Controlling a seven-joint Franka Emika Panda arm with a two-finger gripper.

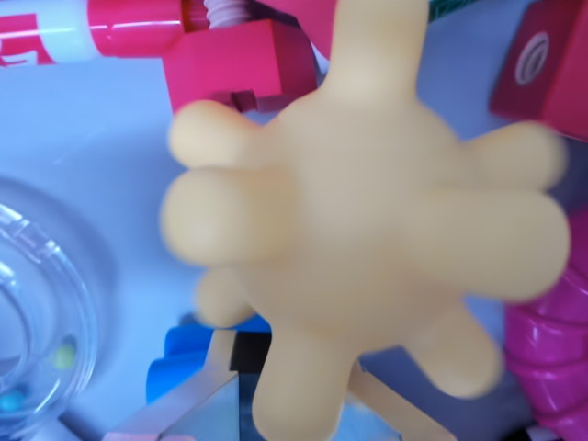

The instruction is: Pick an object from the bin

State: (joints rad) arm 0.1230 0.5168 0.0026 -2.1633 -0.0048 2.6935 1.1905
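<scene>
Right up against the wrist camera, a soft, blurred, pale-orange rubbery toy with stubby lobes (367,248) fills most of the view; the pincer's fingers show at the bottom edge, partly hidden behind it, so I cannot tell how wide it stands or whether it has hold of the toy; beyond lie a red plastic block (243,66) toward the bin's top edge, a clear plastic ring with beads (41,322) at the wrist view's left, a pink ribbed tube (556,358) at its right; the pale bin floor (83,156) shows between them.

blurred yellow knobby toy (367,248), red clamp (241,66) behind
</scene>
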